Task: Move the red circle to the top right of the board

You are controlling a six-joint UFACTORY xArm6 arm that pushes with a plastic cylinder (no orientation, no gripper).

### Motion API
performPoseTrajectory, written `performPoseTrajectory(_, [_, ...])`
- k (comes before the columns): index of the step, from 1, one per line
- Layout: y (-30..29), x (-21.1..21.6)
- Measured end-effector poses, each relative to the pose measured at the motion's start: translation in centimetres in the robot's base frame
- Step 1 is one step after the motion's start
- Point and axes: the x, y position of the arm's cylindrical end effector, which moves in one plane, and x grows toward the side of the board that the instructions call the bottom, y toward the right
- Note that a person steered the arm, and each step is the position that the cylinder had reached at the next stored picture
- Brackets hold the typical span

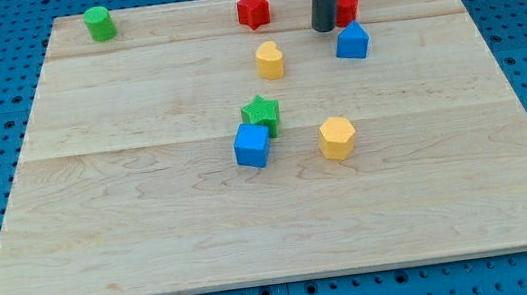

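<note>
Red circle point(348, 4) sits near the view's top, right of centre, partly hidden behind the dark rod; my tip point(325, 28) touches its left edge, w/ nothing grasped, just a bare rod end. Blue block point(352, 42) w/ a peaked top lies just below the circle. Red star point(253, 9) is left of the rod, yellow heart-ish block point(270, 60) below it. Green star point(262, 114) touches blue cube point(252, 146) mid-board; yellow hexagon point(337, 137) is near them on the right. Green cylinder point(99, 24) sits at the wooden board's point(133, 234) top left.
</note>
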Motion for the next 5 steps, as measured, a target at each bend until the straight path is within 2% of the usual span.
performPoseTrajectory(1, [6.7, -1.7])
performPoseTrajectory(2, [9.7, -2.8])
performPoseTrajectory(5, [8.5, -1.7])
